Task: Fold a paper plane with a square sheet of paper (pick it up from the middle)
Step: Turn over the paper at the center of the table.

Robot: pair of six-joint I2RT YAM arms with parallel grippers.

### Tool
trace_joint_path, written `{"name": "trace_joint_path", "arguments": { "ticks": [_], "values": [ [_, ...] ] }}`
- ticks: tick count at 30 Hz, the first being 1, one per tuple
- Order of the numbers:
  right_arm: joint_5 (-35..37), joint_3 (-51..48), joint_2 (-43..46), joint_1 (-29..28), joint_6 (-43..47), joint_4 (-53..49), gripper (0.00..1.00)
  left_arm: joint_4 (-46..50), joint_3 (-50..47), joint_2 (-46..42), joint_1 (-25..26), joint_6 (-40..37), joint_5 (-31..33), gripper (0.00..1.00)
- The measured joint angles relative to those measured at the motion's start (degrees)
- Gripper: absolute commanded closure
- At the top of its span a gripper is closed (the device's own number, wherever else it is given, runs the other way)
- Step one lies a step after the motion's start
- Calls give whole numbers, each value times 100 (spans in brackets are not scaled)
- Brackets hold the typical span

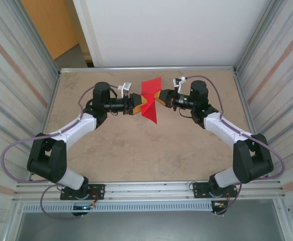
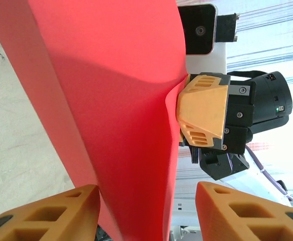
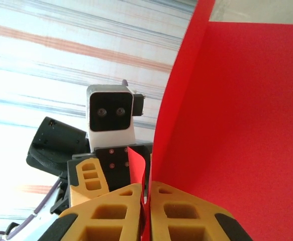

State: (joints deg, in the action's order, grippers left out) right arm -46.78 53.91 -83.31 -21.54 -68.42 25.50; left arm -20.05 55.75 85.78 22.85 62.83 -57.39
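Top external view has the square sheet of paper [image 1: 150,100] lifted off the tabletop [image 1: 136,150], toward its far side, between the two arms. The right tool [image 3: 147,193] is pinched closed on one edge of the sheet, which bends there. The left tool [image 2: 147,193] has its jaws apart with the sheet hanging between them; one finger [image 2: 51,216] touches the paper, the other stands clear.

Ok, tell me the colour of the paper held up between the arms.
The paper is plain bright red, unmarked; clearest in the left wrist view.
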Motion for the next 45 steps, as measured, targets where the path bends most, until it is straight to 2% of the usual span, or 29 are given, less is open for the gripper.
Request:
{"name": "trace_joint_path", "arguments": {
  "ticks": [8,14,16,22,25,30,33,36,41,45],
  "values": [
    [-2,0,-2,57,-9,-44,89,-114,2,48,-72,50,17,73],
    [-24,0,-2,57,17,-162,87,-278,2,144,-72,149,15,83],
    [-20,0,-2,57,92,-245,84,-293,2,146,-72,162,15,86],
    [109,7,7,85,479,-890,60,-278,2,146,-72,122,17,93],
    [273,9,81,195,643,-1320,58,-68,33,146,-72,-98,46,94],
    [726,44,391,459,986,-2098,55,1008,289,142,-85,-874,289,95],
    [1128,155,586,579,1272,-2677,55,2138,629,142,-116,-1626,678,95],
    [1550,304,721,643,1569,-3233,55,3434,1108,142,-114,-2435,1366,95],
    [2153,407,796,658,1974,-3936,55,5471,2063,216,42,-3567,3091,96],
    [2461,407,796,658,2170,-4308,55,6610,2756,564,411,-4113,4559,96]
  ]
}}
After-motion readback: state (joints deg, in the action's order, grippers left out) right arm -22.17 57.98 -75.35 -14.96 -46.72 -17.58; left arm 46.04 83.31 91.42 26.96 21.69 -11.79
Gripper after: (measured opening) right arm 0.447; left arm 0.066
